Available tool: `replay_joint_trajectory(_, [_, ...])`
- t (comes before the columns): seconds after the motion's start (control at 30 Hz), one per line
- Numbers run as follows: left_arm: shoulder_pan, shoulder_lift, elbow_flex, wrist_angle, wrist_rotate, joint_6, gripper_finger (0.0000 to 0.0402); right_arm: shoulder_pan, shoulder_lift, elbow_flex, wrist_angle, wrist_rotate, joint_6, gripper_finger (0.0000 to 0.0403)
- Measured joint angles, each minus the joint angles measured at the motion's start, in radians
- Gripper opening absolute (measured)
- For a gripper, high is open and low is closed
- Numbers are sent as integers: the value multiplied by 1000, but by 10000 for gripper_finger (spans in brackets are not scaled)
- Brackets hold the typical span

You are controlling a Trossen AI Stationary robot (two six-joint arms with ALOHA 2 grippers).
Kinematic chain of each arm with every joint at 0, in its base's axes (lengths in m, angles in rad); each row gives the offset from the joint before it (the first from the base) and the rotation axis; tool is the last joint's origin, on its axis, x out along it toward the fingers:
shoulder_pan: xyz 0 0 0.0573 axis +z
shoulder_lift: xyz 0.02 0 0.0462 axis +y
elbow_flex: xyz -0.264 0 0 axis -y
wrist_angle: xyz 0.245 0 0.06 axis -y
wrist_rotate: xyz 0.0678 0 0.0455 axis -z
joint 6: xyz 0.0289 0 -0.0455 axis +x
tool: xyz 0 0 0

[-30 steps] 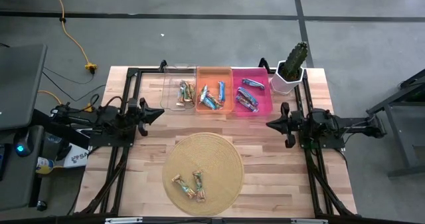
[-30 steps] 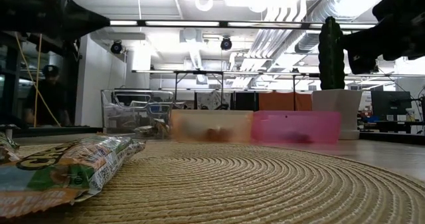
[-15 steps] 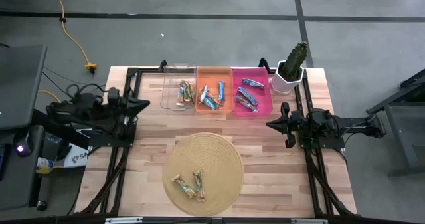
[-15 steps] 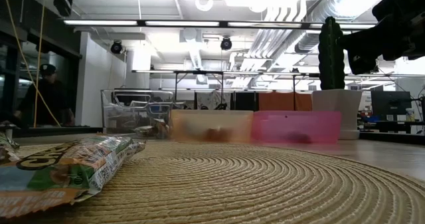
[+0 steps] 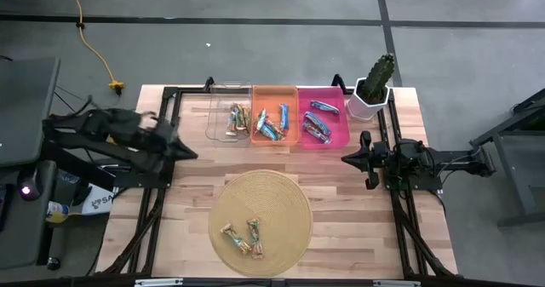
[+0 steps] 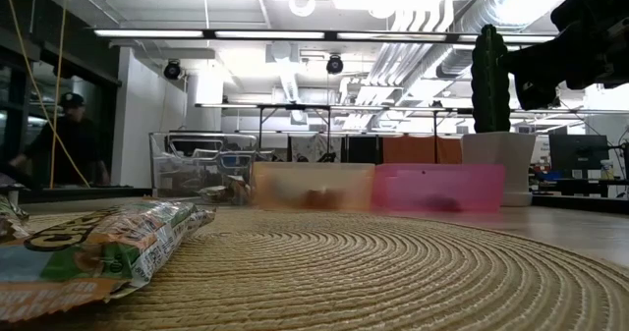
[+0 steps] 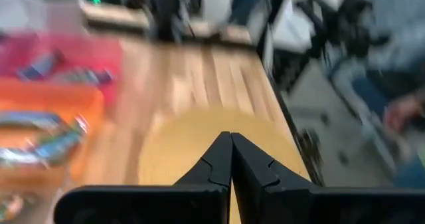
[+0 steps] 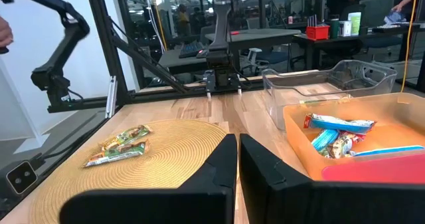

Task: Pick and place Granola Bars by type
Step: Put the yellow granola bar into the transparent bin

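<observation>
Two tan-green granola bars [image 5: 243,236] lie side by side on the near left part of a round woven mat [image 5: 281,203]; they also show in the right wrist view [image 8: 119,146], and one fills the low view's left corner [image 6: 88,252]. More bars lie sorted in the bins: tan ones in the clear bin [image 5: 223,100], blue ones in the orange bin [image 5: 274,95], more blue ones in the pink bin [image 5: 339,127]. My left gripper [image 5: 191,153] [image 7: 231,137] hovers shut at the table's left side. My right gripper [image 5: 344,159] [image 8: 238,139] waits shut at the right side.
A potted cactus [image 5: 375,84] stands at the far right corner beside the pink bin. Black frame rails [image 5: 162,193] run along both table sides. Bare wood [image 5: 341,210] lies between the mat and each arm. A person shows in the room beyond [image 6: 69,139].
My left arm has drawn back toward the table's left edge and has left the top of the low view; its gripper has stayed shut. The bars and my right arm have kept still.
</observation>
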Motion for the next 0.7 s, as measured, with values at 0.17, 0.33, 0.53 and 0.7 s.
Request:
replay_joint_trajectory(0.17, [0,192,103,-161,139,35,1,0,0,0,0,0,0,0])
replay_joint_trajectory(0.33, [0,341,133,-254,241,78,1,0,0,0,0,0,0,0])
replay_joint_trajectory(0.53, [-58,461,134,-246,274,124,1,0,0,0,2,0,0,0])
replay_joint_trajectory(0.7, [-181,557,134,-162,231,140,1,0,0,0,2,0,0,0])
